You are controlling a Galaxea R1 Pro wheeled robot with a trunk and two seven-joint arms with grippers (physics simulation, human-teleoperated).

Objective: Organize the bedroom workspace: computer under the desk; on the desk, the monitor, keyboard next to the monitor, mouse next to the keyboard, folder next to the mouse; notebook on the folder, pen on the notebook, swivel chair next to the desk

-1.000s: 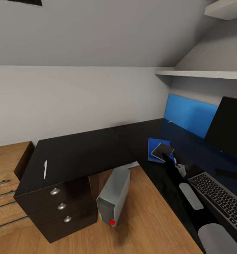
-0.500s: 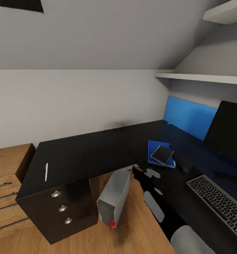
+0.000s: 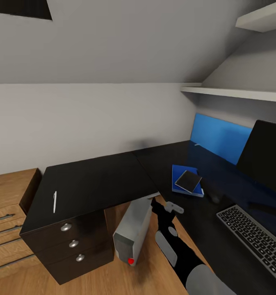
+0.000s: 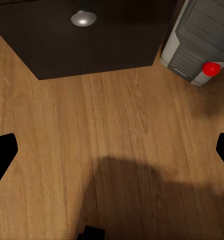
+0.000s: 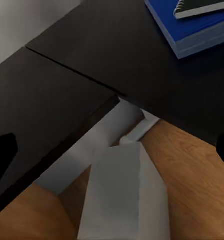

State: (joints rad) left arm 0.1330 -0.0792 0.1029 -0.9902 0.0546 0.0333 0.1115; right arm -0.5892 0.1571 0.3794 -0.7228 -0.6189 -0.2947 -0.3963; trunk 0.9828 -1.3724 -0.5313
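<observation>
Since a second ago our right gripper (image 3: 167,206) has drawn back from the notebook (image 3: 188,180) and swung left off the tabletop (image 3: 96,180), so it now hangs over the floor beside the computer (image 3: 131,233). We judge the notebook step finished; the pen (image 3: 54,201) is the natural next target.

Nearest us, the left wrist view looks straight down on wooden floor (image 4: 112,145), its dark fingers (image 4: 2,150) wide apart at the picture's edges and holding nothing. The right fingers (image 5: 3,150) likewise sit well apart, empty, above the computer (image 5: 123,195).

Further out, the computer leans under the desk's corner, next to the black drawer unit (image 3: 72,243), whose three drawers are shut, so we cannot tell their contents. The pen lies alone on the left wing of the tabletop. The keyboard (image 3: 256,241) sits to our right.

Farther still, the notebook rests on the folder (image 3: 186,180), and the monitor (image 3: 265,157) stands beyond.
</observation>
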